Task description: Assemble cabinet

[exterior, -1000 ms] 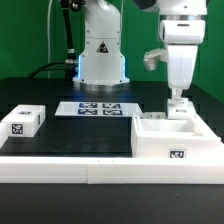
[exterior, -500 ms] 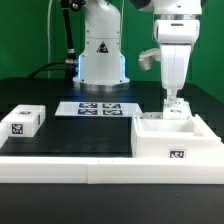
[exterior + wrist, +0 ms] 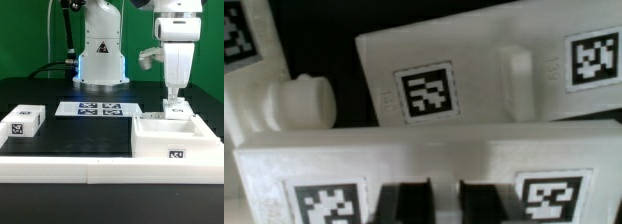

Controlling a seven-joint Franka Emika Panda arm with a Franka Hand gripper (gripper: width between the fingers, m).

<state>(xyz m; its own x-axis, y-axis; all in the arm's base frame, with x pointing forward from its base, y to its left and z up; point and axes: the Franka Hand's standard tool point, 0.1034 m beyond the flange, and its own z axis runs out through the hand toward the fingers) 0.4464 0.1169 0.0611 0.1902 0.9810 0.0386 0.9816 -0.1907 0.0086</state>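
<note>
Black table [image 3: 90,138], pictured from the front. The cabinet [image 3: 155,146], a hollow open-topped white box tagged on its front wall, is set at the exterior view's right, just behind a white rail [image 3: 70,168] laid along the near edge. A small tagged white block [image 3: 22,121] is placed at the left, well apart from it. The marker board [image 3: 98,108] is laid flat further back, between the two, before the arm's base [image 3: 102,62].
</note>
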